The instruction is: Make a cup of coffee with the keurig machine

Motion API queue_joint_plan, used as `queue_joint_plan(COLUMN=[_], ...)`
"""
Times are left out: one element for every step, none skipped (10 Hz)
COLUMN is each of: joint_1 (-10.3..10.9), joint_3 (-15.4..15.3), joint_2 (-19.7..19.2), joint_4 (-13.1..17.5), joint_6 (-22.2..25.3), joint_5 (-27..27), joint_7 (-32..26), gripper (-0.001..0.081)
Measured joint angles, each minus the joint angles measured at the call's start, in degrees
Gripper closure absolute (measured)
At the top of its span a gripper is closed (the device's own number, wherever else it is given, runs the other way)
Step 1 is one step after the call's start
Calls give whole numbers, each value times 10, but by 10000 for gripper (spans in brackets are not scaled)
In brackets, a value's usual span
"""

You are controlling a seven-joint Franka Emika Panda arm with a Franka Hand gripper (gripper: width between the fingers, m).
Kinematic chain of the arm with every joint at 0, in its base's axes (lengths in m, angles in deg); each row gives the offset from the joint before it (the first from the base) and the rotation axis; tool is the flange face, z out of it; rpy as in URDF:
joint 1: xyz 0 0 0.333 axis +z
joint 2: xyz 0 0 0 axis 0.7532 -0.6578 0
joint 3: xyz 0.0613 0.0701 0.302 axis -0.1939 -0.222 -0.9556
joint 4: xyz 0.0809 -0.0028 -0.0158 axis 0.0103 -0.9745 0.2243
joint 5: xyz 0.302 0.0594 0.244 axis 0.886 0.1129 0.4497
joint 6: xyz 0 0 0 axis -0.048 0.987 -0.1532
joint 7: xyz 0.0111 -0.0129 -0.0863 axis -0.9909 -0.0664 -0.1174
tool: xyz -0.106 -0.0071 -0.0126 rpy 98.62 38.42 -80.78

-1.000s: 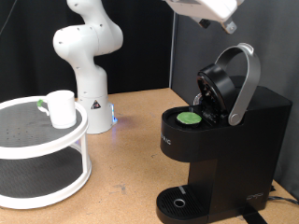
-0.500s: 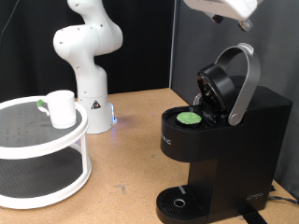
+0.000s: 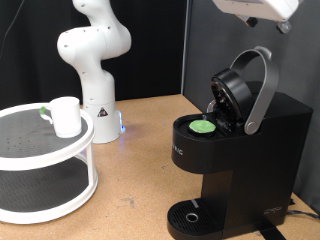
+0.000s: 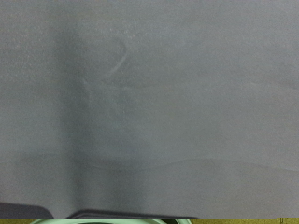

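The keurig machine stands at the exterior view's right, black, with its lid raised by the silver-grey handle. A pod with a green top sits in the open brew chamber. The cup, a small white mug, stands on the top shelf of a white round rack at the exterior view's left. Only part of my hand shows at the top right edge, high above the machine; its finger tips show under it. The wrist view shows mostly a plain grey surface, with dark finger parts and a green-and-yellow strip at the bottom edge.
The white robot base stands at the back centre on the wooden table. A dark backdrop hangs behind. The round drip tray is at the machine's foot.
My hand has moved up and to the exterior view's right, further away from the machine. The lid, pod and cup have not moved.
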Motion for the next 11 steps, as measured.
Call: queue_joint_plan(joint_1=[2,3,5,5,5,5,5,5,5,5,5], joint_3=[-7,-14,-20,-26,-31,-35,-39,-41,-43,-43,-43], joint_2=[-3,-8,-13,-16,-21,-25,-27,-27,-28,-28,-28], joint_4=[1,2,2,2,2,2,1,-1,-2,-3,-4], joint_6=[-5,-11,-17,-20,-23,-27,-31,-36,-42,-48,-53], joint_5=[0,0,0,0,0,0,0,0,-3,-6,-9], joint_7=[7,12,14,15,15,15,15,15,15,16,16], gripper=[1,1,1,110,110,283,283,460,460,668,668])
